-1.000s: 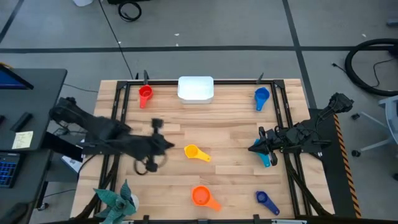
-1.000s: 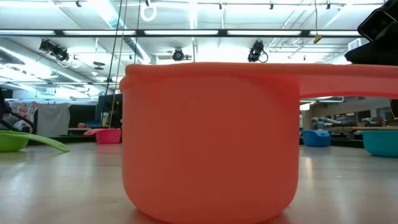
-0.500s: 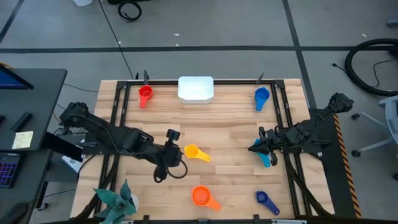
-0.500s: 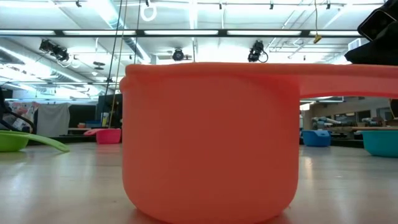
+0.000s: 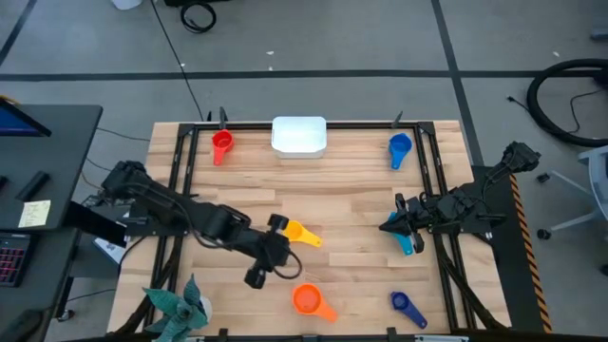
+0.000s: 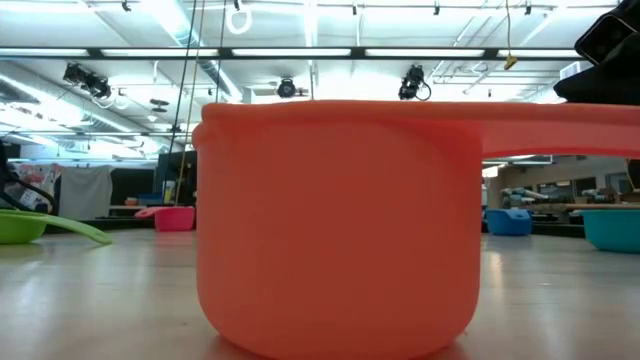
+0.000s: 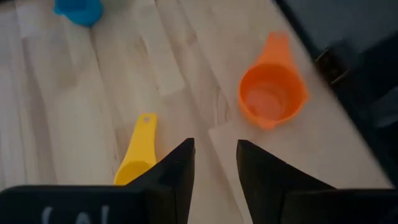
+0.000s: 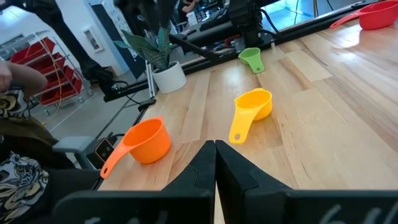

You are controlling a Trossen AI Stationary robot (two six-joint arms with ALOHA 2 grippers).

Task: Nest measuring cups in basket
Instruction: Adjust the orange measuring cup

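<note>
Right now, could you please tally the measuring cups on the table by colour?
Red cup: 1
Orange cup: 1
Yellow cup: 1
Green cup: 1
Light blue cup: 1
Blue cup: 1
Dark blue cup: 1
Total: 7

Basket (image 5: 299, 135) at the table's (image 5: 351, 199) far edge, measuring cups (image 5: 306, 298) scattered around.

The high view looks straight down on the whole pale wooden slatted worktop (image 5: 342, 204). The low view sits at worktop height, so close to the round orange plastic measuring cup (image 6: 335, 225) that it fills the picture. The left wrist view looks steeply down on the worktop, the right one forward over it; both share that cup and the yellow plastic measuring cup (image 8: 252, 107), probably from opposite sides.
</note>
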